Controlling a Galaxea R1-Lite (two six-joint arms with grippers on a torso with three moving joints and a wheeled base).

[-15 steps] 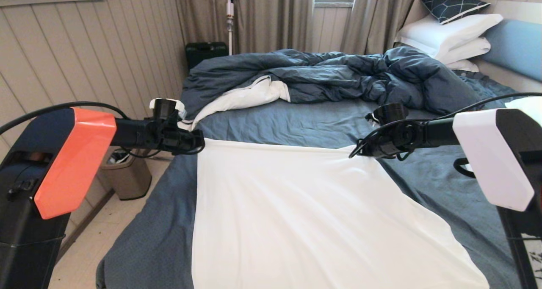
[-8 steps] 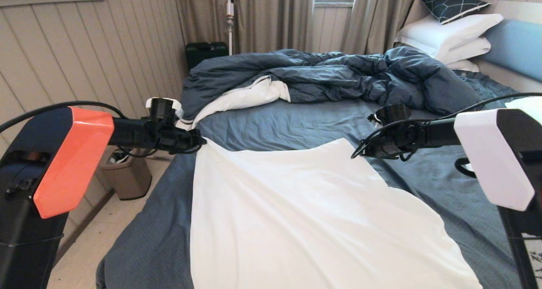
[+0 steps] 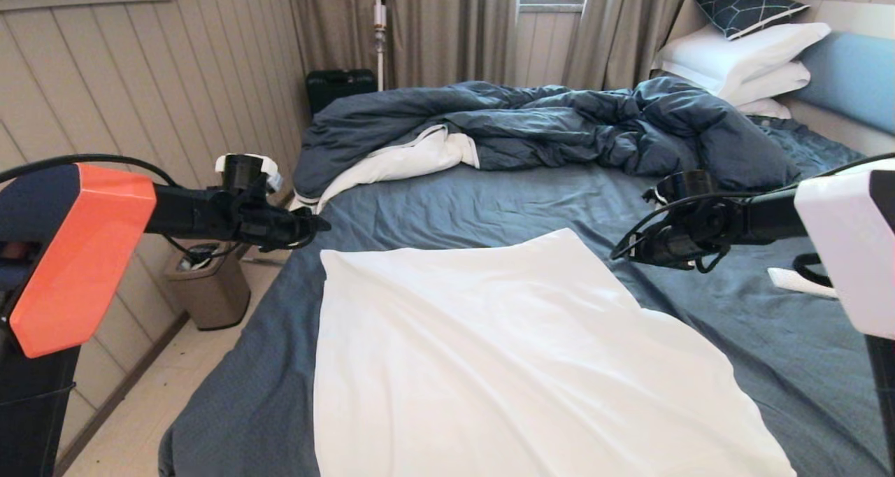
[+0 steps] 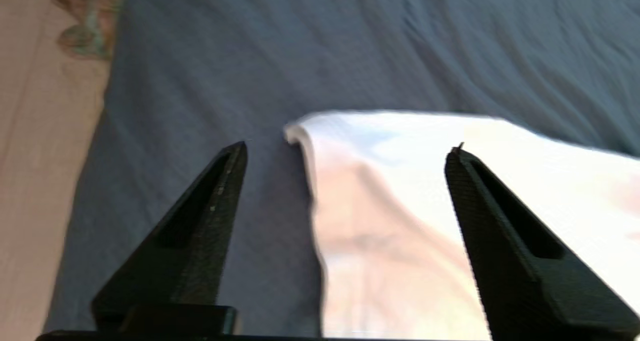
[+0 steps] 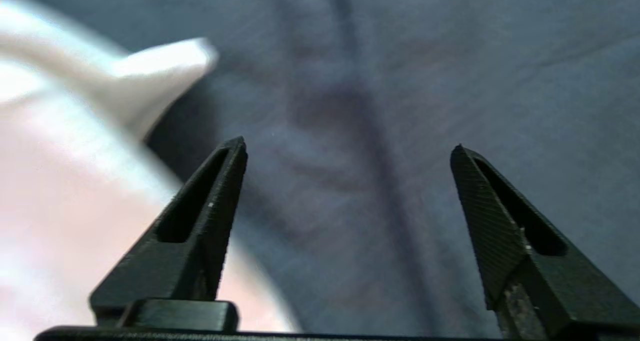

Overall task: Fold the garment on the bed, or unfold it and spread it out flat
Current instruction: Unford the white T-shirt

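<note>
Garment (image 3: 503, 365) on bed (image 3: 489, 204), between end effectors

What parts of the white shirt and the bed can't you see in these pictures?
- The shirt's near end: cut off by the head view's bottom edge.
- Its neck piece and sleeves: not visible in any view; possibly folded under.
- The bed's far sheet: hidden under the rumpled duvet.
- The shirt's corner in both wrist views: blurred.
- The bin's contents: too small, partly behind the left arm.

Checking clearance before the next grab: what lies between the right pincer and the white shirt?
Only bare dark blue sheet separates the right pincer from the white shirt; the head view shows it, nothing else in between.
</note>
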